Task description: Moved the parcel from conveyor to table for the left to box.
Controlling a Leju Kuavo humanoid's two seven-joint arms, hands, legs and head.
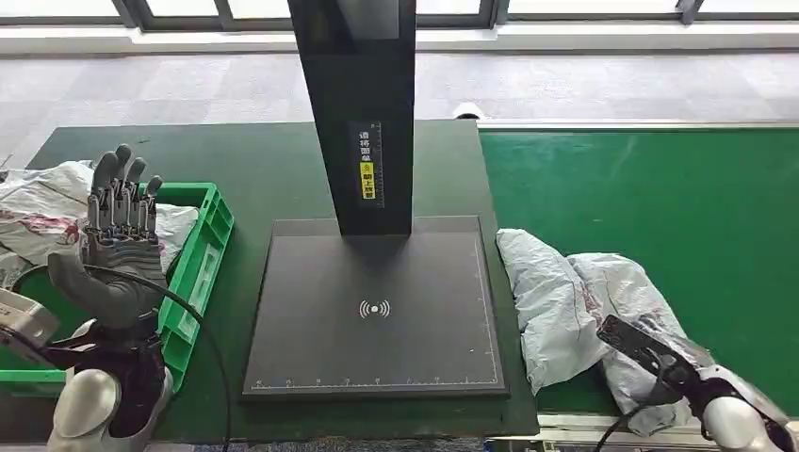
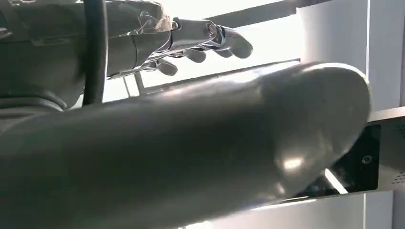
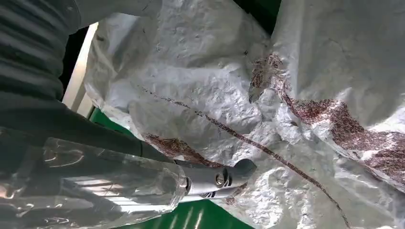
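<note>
Lying across conveyor (image 1: 660, 188): parcel (image 1: 565, 292) (right hand (image 1: 650, 353) on it).

A dark green bench (image 1: 273, 179) takes the left and middle of the head view. On it lies a flat black scanner pad (image 1: 375, 311) with a black upright post (image 1: 363, 113) rising from its far edge, and left of the pad a green plastic crate (image 1: 203, 259). Just beside the bench on the right runs a bright green conveyor belt (image 1: 660, 198), and a crumpled grey-white parcel (image 1: 565, 301) lies on its near part. More pale wrapping (image 1: 42, 212), perhaps other parcels, lies at the bench's far left.
</note>
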